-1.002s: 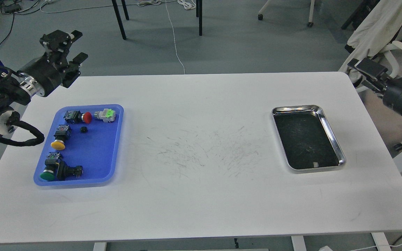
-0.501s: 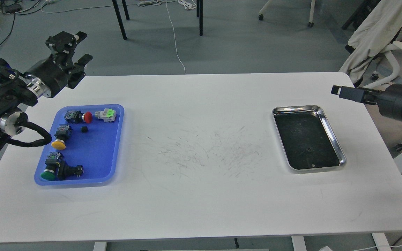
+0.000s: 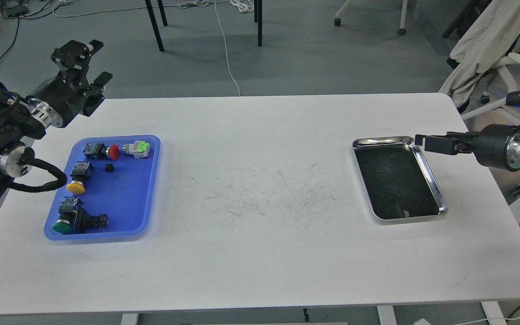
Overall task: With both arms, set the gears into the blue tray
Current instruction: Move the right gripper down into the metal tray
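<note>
Head view: one gear (image 3: 109, 167) lying inside blue tray (image 3: 124, 212) at worktop (image 3: 260, 253) left, among push-button switches (image 3: 76, 177); left pincer (image 3: 92, 61) raised beyond tray's far corner, fingers spread, empty; right pincer (image 3: 428, 143) over steel tray (image 3: 427, 164) rim, state indiscernible.

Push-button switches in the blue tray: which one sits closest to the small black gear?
The red-capped switch, just beyond the gear. The yellow-capped one is a little farther, and the green-capped one lies at the tray's near end.
</note>
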`<state>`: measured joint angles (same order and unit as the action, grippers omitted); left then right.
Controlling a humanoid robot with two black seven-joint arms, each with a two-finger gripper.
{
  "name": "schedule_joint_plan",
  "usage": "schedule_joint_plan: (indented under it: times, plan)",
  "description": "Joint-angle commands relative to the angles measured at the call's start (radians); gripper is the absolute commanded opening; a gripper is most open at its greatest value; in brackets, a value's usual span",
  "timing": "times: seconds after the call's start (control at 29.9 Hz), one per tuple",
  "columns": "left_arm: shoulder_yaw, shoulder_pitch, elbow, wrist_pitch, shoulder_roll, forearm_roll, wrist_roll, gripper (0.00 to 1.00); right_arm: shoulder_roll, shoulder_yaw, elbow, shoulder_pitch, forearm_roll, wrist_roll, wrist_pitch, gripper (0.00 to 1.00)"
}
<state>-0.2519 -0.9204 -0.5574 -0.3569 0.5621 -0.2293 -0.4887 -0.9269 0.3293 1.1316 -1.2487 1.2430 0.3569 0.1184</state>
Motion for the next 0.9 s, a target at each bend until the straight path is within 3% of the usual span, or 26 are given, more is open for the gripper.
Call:
schedule_joint_plan:
  times: [0.0, 0.23, 0.87]
  plan:
    - [-0.004, 0.017, -0.002, 0.006, 0.001, 0.034, 0.000, 0.88, 0.023, 0.002, 0.002, -0.011, 0.165, 0.005, 0.038, 0.94]
    - [-0.013, 0.040, 0.004, 0.022, -0.001, 0.047, 0.000, 0.93, 0.088, 0.023, -0.045, -0.025, 0.343, 0.031, 0.079, 0.90]
    - [-0.046, 0.049, 0.019, 0.023, 0.001, 0.064, 0.000, 0.94, 0.290, 0.209, -0.251, -0.006, 0.363, 0.071, 0.073, 0.83]
